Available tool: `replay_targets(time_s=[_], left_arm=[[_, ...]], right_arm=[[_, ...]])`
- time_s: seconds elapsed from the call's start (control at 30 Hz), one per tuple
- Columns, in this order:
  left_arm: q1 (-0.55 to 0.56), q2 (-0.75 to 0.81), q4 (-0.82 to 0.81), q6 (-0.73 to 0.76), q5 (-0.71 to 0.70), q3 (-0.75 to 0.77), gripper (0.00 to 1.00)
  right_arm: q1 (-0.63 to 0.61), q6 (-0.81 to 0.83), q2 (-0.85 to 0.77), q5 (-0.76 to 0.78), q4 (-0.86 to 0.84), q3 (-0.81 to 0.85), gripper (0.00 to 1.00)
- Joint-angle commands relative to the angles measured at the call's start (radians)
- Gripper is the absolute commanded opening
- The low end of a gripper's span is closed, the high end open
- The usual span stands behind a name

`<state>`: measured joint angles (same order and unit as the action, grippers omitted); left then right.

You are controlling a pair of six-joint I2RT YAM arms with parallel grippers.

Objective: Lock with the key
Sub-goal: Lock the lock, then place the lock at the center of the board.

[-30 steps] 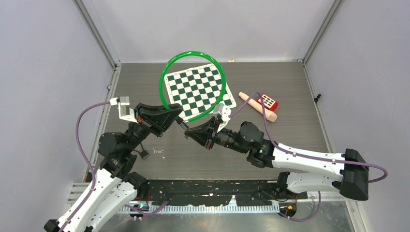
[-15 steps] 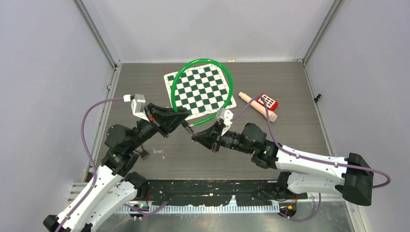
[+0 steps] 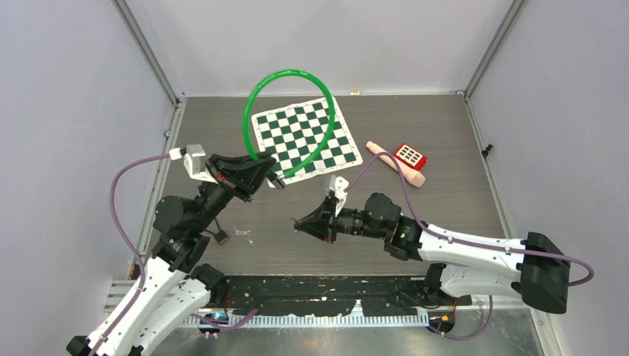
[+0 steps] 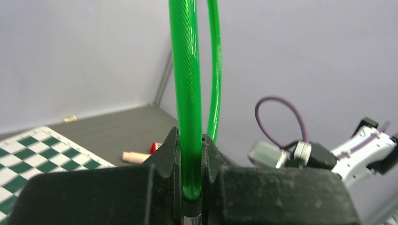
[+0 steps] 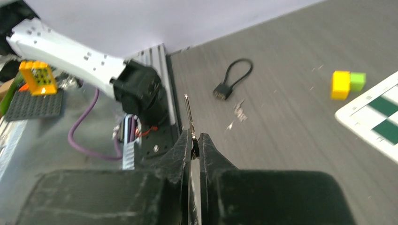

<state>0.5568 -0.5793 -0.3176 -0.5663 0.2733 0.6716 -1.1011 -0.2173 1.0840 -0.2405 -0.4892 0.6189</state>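
top external view is showing the left gripper (image 3: pixel 271 180) hanging over the left half of the table (image 3: pixel 445 111), closed narrow on the green cable lock (image 3: pixel 285 73). the cable is rising out of the jaws as one big hoop and arching over the checkered mat (image 3: pixel 297 141), which is lying toward the far edge. left wrist view is showing the cable standing upright, squeezed between both fingers (image 4: pixel 166 154), with the second strand of the hoop passing just behind it. the end of the cable is sinking between the jaws, and its tip is hard to make out.

the right gripper (image 3: pixel 299 222) is hovering near the middle of the table, pointing toward the left edge and sitting apart from the left gripper. right wrist view is showing it pinching a thin metal key (image 5: pixel 188 115), whose blade is poking out past the fingertips. the key is not touching the lock.

a small black looped piece (image 5: pixel 233 79) is lying near the near left corner. a yellow-and-green block (image 5: pixel 347 83) is sitting just beside the mat. a peach cylinder (image 3: pixel 397 165) and a red keypad (image 3: pixel 409 156) are resting just beside each other, right of the mat.
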Motion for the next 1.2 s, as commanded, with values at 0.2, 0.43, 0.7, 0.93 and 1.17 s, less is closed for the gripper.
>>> replay_targets(time_s=[0.2,0.43,0.7,0.93,1.17], left_arm=[[-0.016,0.055,-0.105,0.087,-0.157,0.014,0.0],[-0.017,0.026,0.067,0.027,-0.289,-0.033,0.0],[-0.115,0.003,0.181,-0.148,-0.186,-0.184,0.0],[-0.285,-0.066,-0.04,-0.355,0.147,-0.386,0.0],[-0.285,-0.179,0.006,-0.347,0.301,-0.372,0.0]], right_arm=[[-0.008,-0.051,-0.052,-0.069,0.023,0.015,0.05],[-0.008,-0.058,-0.074,0.138,0.072,0.014,0.05],[-0.008,-0.066,-0.103,0.336,0.102,0.006,0.05],[-0.008,-0.091,-0.048,0.344,0.125,0.026,0.05],[-0.008,-0.127,0.018,0.393,0.161,0.071,0.05]])
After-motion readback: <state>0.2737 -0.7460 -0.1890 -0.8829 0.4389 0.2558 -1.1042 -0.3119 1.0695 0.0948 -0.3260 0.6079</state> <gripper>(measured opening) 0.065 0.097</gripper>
